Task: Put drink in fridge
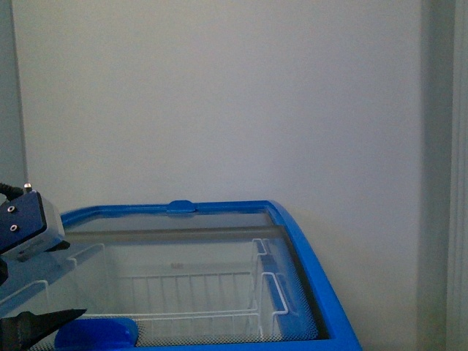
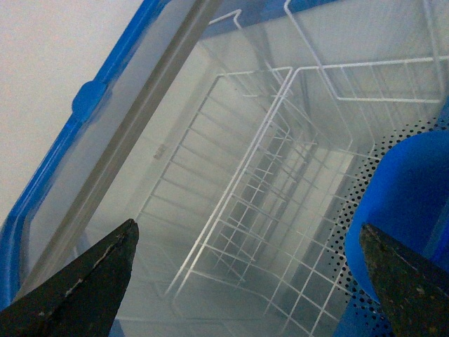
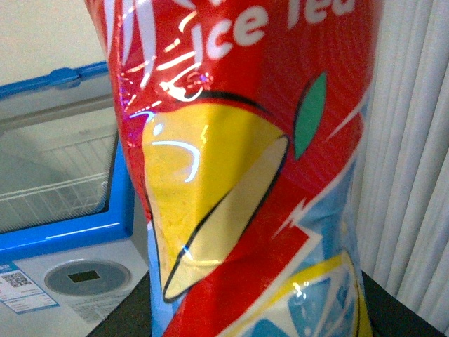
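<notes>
The fridge (image 1: 307, 256) is a white chest with a blue rim, a glass lid and white wire baskets (image 1: 197, 292) inside. My left gripper (image 1: 40, 325) hangs over its near left corner. In the left wrist view it (image 2: 247, 230) is open, with only the glass lid, the baskets (image 2: 238, 175) and a blue rounded piece showing between its dark fingers (image 2: 91, 281). The drink (image 3: 245, 175) fills the right wrist view, its red label reading "Ice Tea" above a yellow lemon picture. My right gripper (image 3: 263, 316) is shut on it, off to the side of the fridge (image 3: 63, 232). The cap is out of view.
A blue rounded piece (image 1: 95, 333) sits at the lid's near edge, close to my left fingers (image 2: 414, 203). The fridge's front carries a round display panel (image 3: 84, 277) and a sticker (image 3: 17, 281). A pale wall stands behind, and white vertical slats (image 3: 414, 140) at the right.
</notes>
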### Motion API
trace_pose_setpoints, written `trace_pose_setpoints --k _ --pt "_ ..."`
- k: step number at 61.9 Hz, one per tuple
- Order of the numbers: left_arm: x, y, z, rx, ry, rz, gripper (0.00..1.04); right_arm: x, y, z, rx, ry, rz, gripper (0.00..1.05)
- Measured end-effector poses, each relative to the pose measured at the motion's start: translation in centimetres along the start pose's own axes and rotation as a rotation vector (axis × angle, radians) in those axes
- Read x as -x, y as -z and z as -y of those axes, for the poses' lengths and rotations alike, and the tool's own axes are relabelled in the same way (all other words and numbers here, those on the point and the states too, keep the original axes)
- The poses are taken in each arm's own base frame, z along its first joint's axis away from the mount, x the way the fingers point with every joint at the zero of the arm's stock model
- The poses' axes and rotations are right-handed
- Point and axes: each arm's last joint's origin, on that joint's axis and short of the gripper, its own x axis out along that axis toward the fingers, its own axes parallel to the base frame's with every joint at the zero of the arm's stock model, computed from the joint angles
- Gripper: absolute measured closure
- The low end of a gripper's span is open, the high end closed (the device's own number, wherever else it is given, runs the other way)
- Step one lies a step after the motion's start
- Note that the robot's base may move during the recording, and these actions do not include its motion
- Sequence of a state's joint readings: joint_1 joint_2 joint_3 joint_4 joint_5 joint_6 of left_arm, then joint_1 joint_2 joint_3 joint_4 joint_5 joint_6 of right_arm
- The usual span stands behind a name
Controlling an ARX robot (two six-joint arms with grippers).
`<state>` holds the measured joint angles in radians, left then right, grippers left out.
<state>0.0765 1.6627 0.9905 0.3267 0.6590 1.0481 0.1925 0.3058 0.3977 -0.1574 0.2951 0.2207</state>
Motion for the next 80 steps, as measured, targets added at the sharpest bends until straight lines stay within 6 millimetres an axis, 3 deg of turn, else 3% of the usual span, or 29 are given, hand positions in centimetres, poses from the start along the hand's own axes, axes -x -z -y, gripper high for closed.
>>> trace_pose_setpoints --k 10,23,31,44,69,80 --pt "-0.3 -1.0 -1.2 -0.008 0.093 0.055 0.08 0.0 0.0 0.0 0.000 0.000 0.000 0.64" --pt "0.2 -2.1 -3.6 0.010 0.073 0.125 0.08 0.0 0.0 0.0 0.000 0.000 0.000 0.64" --pt "1.1 -0.8 -2.3 0.105 0.220 0.045 0.08 0.0 0.0 0.0 0.000 0.000 0.000 0.64" --pt "1.1 -0.7 -1.4 0.113 0.287 0.023 0.08 0.0 0.0 0.0 0.000 0.000 0.000 0.64" --pt "-2.3 0.5 -1.7 0.009 0.243 0.021 0.08 0.0 0.0 0.0 0.000 0.000 0.000 0.64" --pt "-5.7 -0.2 -4.4 -0.093 0.070 0.040 0.08 0.0 0.0 0.0 0.000 0.000 0.000 0.64"
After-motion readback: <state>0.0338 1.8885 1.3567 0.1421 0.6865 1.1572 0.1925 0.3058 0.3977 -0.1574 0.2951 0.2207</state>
